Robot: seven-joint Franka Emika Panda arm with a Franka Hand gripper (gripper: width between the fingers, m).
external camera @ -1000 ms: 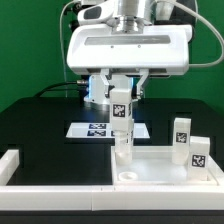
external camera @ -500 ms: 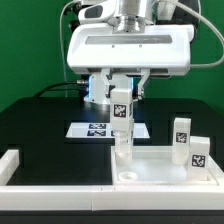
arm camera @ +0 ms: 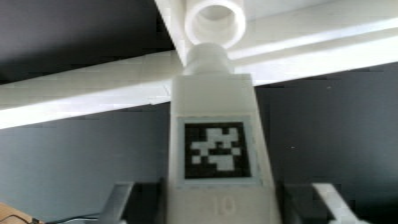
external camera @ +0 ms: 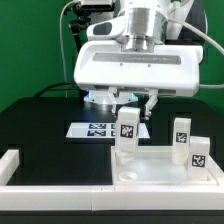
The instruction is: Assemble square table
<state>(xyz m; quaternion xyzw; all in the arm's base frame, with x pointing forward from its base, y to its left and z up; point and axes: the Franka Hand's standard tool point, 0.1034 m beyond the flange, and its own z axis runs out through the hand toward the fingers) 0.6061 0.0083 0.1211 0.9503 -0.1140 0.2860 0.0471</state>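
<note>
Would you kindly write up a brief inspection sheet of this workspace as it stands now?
Surface: black tabletop, white border rails along the front.
Job's things: white plastic square top with raised rim; one tagged white leg block held above it, two more leg blocks upright at the exterior view's right.
Clutter: nothing seen.
Grippers: gripper, jaws around the first leg block's top.
Cables: black and white cables behind the arm.
Surroundings: marker board flat on the table.

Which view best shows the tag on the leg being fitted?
The wrist view: the leg fills the frame, its tag facing the camera. In the exterior view the same leg is small and its tag too coarse to read.
</note>
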